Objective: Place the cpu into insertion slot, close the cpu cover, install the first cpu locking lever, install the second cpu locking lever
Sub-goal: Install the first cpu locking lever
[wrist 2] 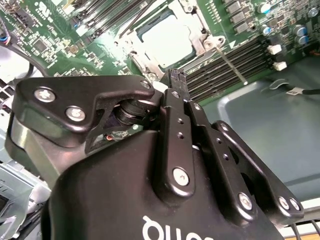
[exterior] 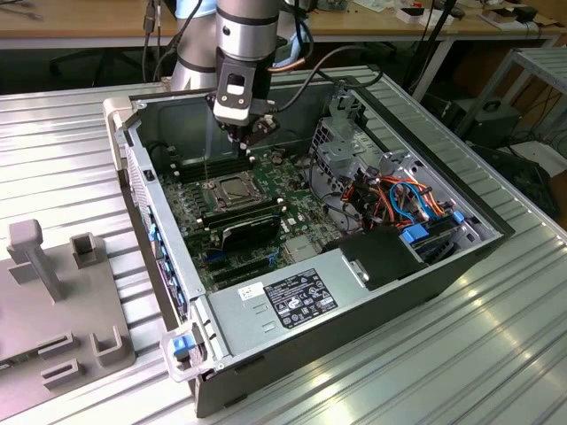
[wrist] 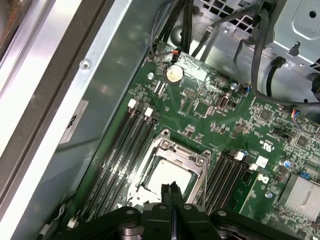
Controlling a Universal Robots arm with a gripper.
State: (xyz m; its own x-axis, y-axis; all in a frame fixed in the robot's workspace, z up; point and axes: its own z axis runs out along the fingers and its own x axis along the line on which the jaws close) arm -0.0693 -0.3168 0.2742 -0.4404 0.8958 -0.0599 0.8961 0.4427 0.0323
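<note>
Black gripper (wrist: 172,188), clenched on nothing, hangs over the silvery-beige square cpu (wrist: 160,172); a skewed descent could bend the thin metal locking lever (wrist 2: 232,65).

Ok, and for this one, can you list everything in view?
computer case: one, grey, open, on the table
table: one, ribbed metal, under the case
motherboard: one, green, inside the case
cpu: one, silvery-beige, between the memory slots
cpu cover: one, dark silver frame, around the cpu
memory slots: several, black, on both sides of the cpu
coin battery: one, silver, on the motherboard
cables: several, orange and blue, exterior view's right
fixture: one, grey, exterior view's left
arm: one, silver-grey, above the case
gripper: one, black, shut, over the cpu
</note>
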